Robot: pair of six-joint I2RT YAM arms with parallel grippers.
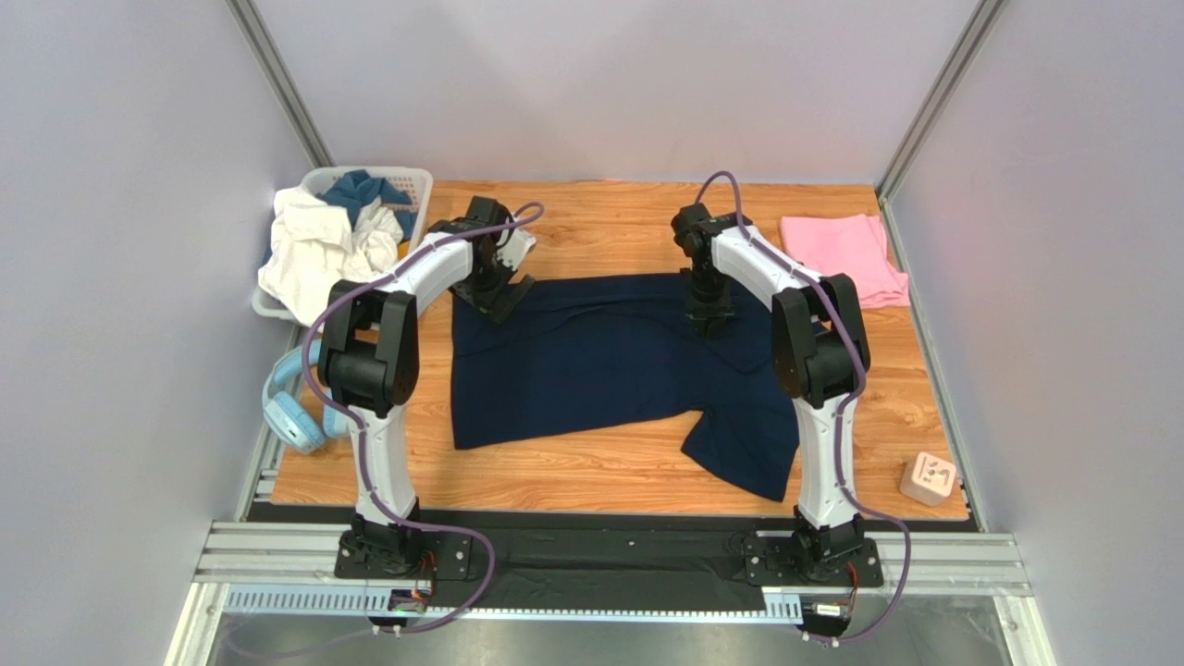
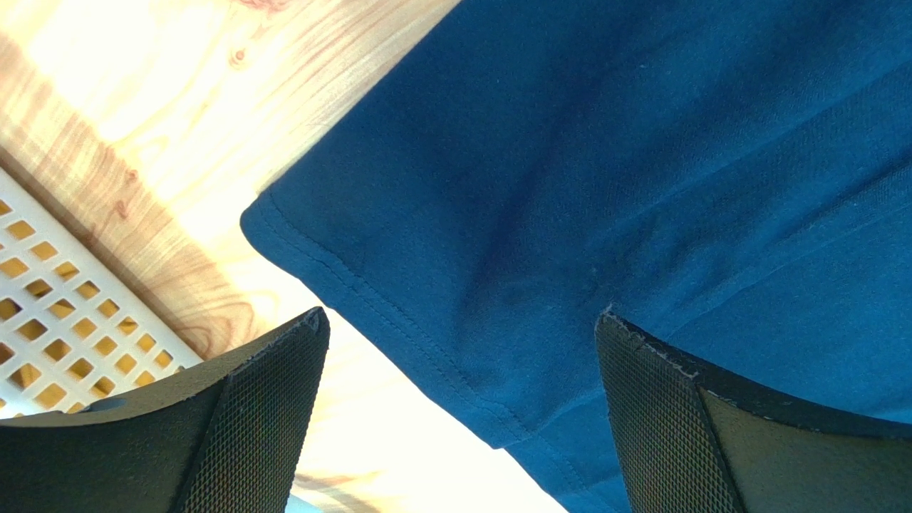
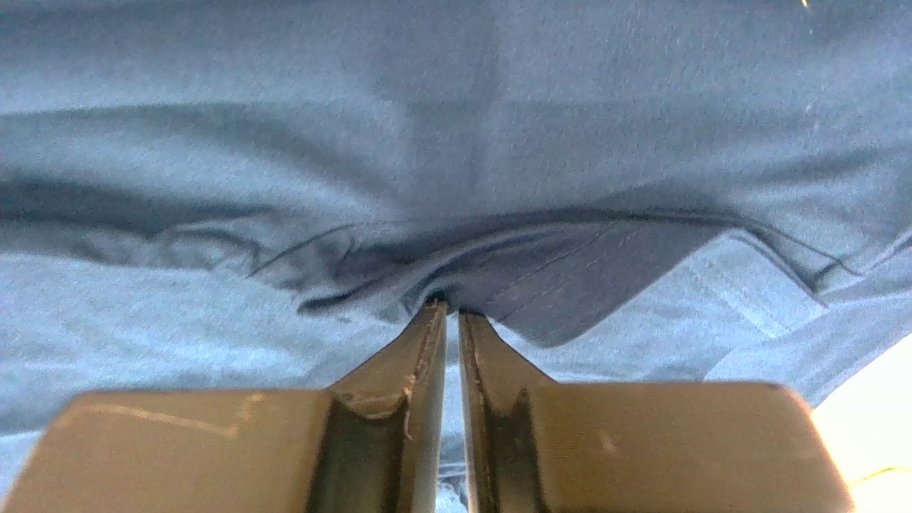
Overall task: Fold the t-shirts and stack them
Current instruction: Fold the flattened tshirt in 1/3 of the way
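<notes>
**Left side.** A white lattice basket [image 1: 412, 181] with white and blue cloth in it stands at the far left corner. Light-blue headphones [image 1: 291, 411] lie nearer, at the table's left edge.

**Left gripper** [image 2: 460, 317]: jaws wide apart, holding nothing. It hovers over the far left corner of the navy t-shirt [image 1: 598, 358]. In the left wrist view the stitched hem corner lies just ahead of the gap between the fingers [image 2: 262, 412], on the bare wooden table [image 1: 612, 465].

**Navy t-shirt:** spread flat at the table's centre. Its long axis runs left to right, with a straight edge at the left and one sleeve pointing near-right.

**Right gripper** [image 3: 450, 307]: jaws all but closed, at a raised fold well in from the shirt's far edge, right of centre.

**Judgement:** the coming move turns on the free far left corner. The left arm is the nearer one, and its jaws must drop and close on that corner.

**Right side.** The pink t-shirt [image 1: 838, 255] lies folded at the far right, well apart from the navy one.

**Markings:** a small wooden block [image 1: 928, 479] at the near right bears dark marks, which are illegible. No brand or label is readable.
</notes>
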